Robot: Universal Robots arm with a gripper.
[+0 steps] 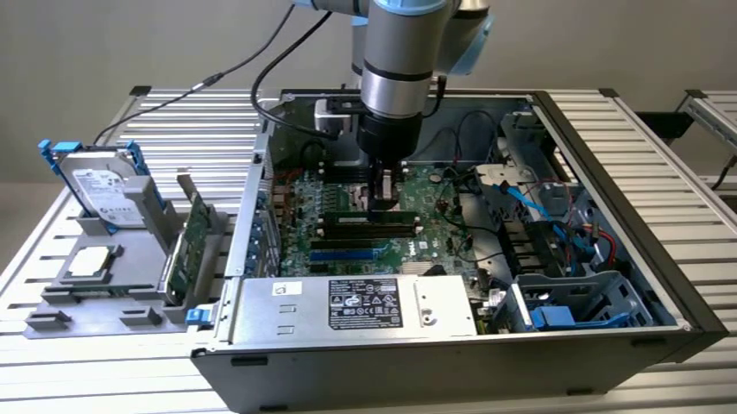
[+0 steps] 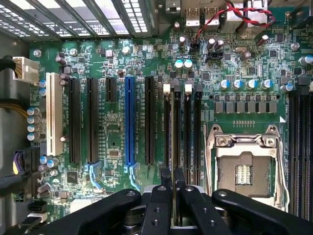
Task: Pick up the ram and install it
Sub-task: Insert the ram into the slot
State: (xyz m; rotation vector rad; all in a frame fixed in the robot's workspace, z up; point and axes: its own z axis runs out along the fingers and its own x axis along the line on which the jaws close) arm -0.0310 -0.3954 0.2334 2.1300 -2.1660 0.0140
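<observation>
Pincer (image 2: 172, 177) clenched on ram (image 2: 174, 147), held edge-down and lengthwise over the memory slots (image 2: 191, 132) beside the processor socket (image 2: 243, 169), evidently aligned for seating; contact unclear.

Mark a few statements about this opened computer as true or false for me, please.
1. The gripper hangs inside the open case, over the motherboard. True.
2. The hard drive is mounted inside the case. False: it stands in a grey holder outside the case, on the exterior view's left.
3. One long slot on the motherboard is blue. True.
4. The processor socket is covered by a cooler. False: it is bare, with its contacts showing.
5. The gripper's jaws are spread wide. False: they are shut, with the fingers close together.
</observation>
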